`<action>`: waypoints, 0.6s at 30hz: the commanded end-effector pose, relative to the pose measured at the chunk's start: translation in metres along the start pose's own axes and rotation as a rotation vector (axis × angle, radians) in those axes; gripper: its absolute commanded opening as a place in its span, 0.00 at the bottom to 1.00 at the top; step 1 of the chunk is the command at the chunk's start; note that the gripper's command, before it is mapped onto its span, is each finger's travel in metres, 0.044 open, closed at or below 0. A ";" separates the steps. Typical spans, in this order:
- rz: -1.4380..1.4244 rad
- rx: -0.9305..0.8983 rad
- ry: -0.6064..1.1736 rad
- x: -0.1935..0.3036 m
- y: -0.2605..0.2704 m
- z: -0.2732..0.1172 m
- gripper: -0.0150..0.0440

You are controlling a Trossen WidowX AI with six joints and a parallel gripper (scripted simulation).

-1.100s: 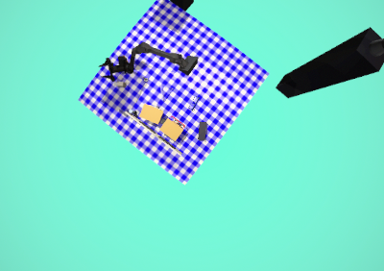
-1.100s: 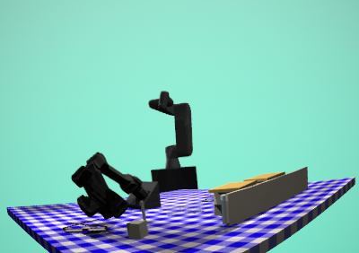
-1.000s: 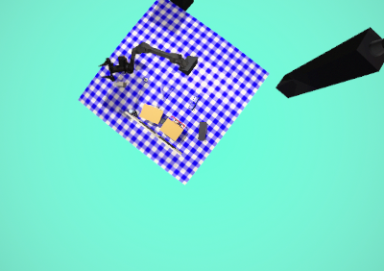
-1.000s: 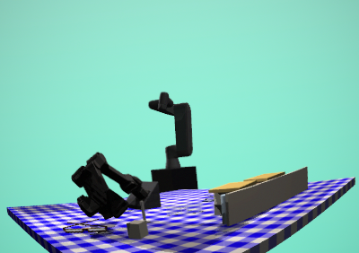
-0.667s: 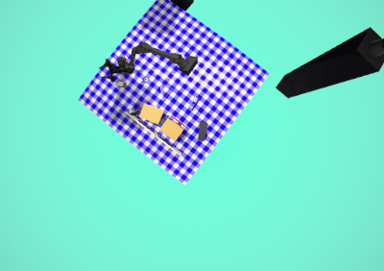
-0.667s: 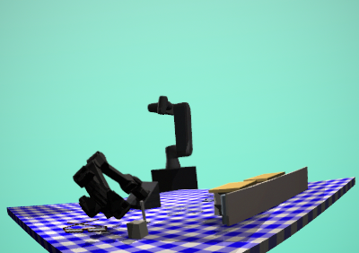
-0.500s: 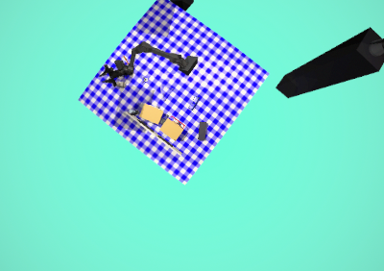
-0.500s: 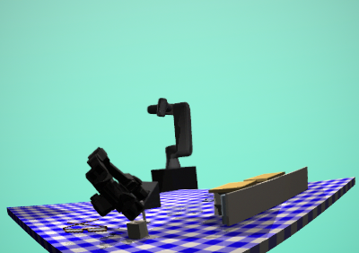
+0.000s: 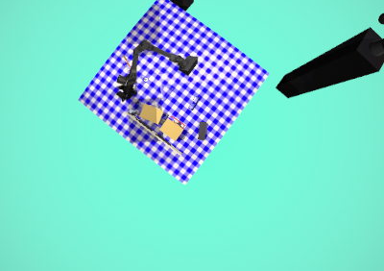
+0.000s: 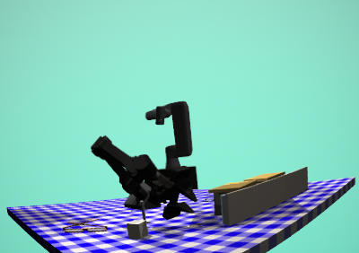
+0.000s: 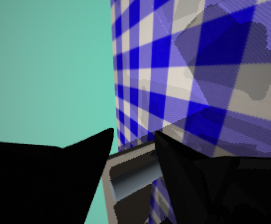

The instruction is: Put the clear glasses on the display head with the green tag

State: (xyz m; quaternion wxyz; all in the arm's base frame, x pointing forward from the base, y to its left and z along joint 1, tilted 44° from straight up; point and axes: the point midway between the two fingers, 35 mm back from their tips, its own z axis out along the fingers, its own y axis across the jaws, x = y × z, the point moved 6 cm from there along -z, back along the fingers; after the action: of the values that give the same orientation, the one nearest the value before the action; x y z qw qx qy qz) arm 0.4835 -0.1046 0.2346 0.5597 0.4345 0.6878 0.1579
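Observation:
My gripper point(image 10: 194, 205) point(image 11: 134, 133) is partly open, with nothing visible between its fingertips. In the exterior view it is low over the cloth, left of the long grey panel. The clear glasses cannot be made out for sure; only faint pale outlines show on the cloth in the top view. Two tan boards point(image 9: 151, 113) point(image 9: 172, 129) stand behind the panel and also show in the exterior view point(image 10: 235, 187) point(image 10: 267, 176). The display heads and the green tag cannot be made out; the boards and panel may hide them.
The long panel point(image 10: 265, 196) is an obstacle beside the boards. A pale block with a thin post point(image 10: 137, 230) stands left of the gripper. Brown-rimmed glasses point(image 10: 85, 229) lie on the cloth. A dark box point(image 9: 203, 131) lies right of the boards. The wrist view shows a grey frame point(image 11: 106, 175) below.

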 end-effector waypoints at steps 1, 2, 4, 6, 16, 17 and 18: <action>-0.247 0.174 0.128 0.043 -0.014 -0.015 0.59; -0.330 0.222 0.173 0.055 -0.019 -0.021 0.59; -0.502 0.311 0.270 0.078 -0.029 -0.036 0.59; -0.677 0.387 0.377 0.101 -0.038 -0.052 0.59; -1.647 0.584 0.953 0.175 -0.073 -0.155 0.59; -1.782 0.592 1.030 0.179 -0.075 -0.169 0.59; -1.917 0.598 1.106 0.182 -0.078 -0.182 0.59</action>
State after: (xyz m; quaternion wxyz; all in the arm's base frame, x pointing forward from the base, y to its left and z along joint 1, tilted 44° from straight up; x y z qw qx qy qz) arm 0.3158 0.0312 0.1224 0.0356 -0.1594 0.9419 -0.2936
